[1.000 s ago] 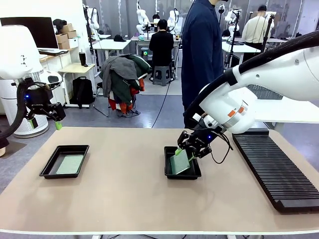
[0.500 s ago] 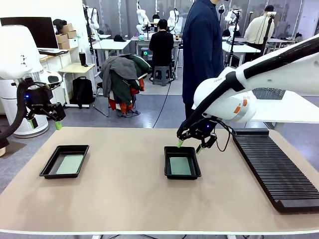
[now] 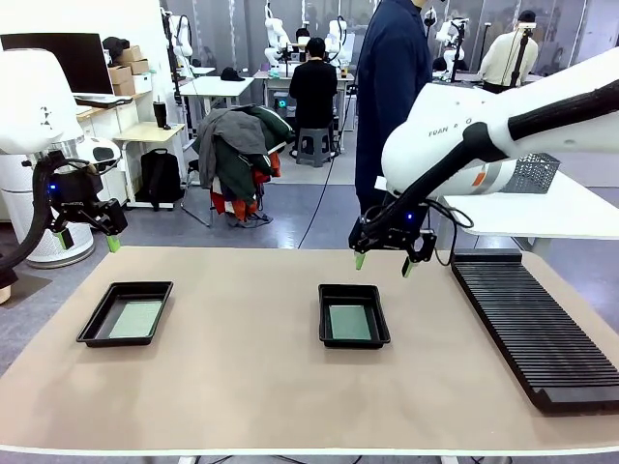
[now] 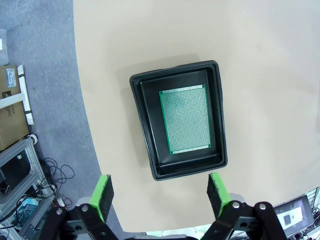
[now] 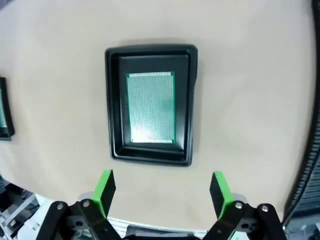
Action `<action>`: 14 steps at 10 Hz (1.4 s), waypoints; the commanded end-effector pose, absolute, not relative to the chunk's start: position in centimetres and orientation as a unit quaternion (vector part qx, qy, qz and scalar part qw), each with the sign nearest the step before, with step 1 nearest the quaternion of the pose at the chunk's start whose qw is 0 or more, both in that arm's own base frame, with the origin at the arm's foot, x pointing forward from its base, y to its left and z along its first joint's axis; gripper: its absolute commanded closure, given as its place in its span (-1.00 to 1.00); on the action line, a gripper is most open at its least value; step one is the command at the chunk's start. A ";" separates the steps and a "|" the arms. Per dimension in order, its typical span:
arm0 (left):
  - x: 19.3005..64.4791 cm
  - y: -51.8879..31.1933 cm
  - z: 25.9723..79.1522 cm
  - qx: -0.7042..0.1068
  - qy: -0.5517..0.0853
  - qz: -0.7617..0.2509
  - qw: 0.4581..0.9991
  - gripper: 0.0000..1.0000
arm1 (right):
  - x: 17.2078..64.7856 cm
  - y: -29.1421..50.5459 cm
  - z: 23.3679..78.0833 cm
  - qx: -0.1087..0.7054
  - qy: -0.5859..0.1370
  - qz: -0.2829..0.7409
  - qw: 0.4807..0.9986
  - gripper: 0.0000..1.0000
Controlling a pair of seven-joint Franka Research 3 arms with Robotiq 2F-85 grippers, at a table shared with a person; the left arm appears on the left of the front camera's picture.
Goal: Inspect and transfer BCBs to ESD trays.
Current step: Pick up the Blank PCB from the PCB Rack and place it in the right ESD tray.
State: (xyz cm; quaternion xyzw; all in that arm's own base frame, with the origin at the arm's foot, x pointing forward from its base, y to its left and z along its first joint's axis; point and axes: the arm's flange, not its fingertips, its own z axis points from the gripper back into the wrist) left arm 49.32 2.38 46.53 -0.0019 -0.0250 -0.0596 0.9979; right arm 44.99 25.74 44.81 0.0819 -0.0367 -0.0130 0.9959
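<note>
Two grippers hang above the table, both with jaws spread wide and nothing between the green pads. The right gripper hovers high by the near edge of the middle ESD tray; its wrist view looks straight down past the fingertips onto that tray. Inside lies a BCB, a thin green rectangle dotted with a fine grid of holes, flat on the black floor and set slightly toward one long wall, with a pale glare at the end nearer the camera. The left gripper is held high over the left part of the table, apart from the left ESD tray. Its wrist view shows that tray from above, holding a second BCB of the same perforated green, lying flat and nearer one long wall, with a bare strip of floor on the other side. Right of the middle tray a long black ribbed rack runs along the table. A person in dark clothes stands at the far side.
</note>
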 end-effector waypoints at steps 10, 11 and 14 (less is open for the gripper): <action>49.2 2.5 46.3 -0.006 -0.029 -0.063 0.998 -1.00 | 44.6 24.8 50.1 0.015 -0.029 -0.001 0.999 -1.00; 49.2 2.5 46.3 -0.006 -0.029 -0.063 0.998 -1.00 | 44.6 24.8 50.1 0.015 -0.029 -0.001 0.999 -1.00; 49.2 2.5 46.3 -0.006 -0.029 -0.063 0.998 -1.00 | 44.6 24.8 50.1 0.015 -0.029 -0.001 0.999 -1.00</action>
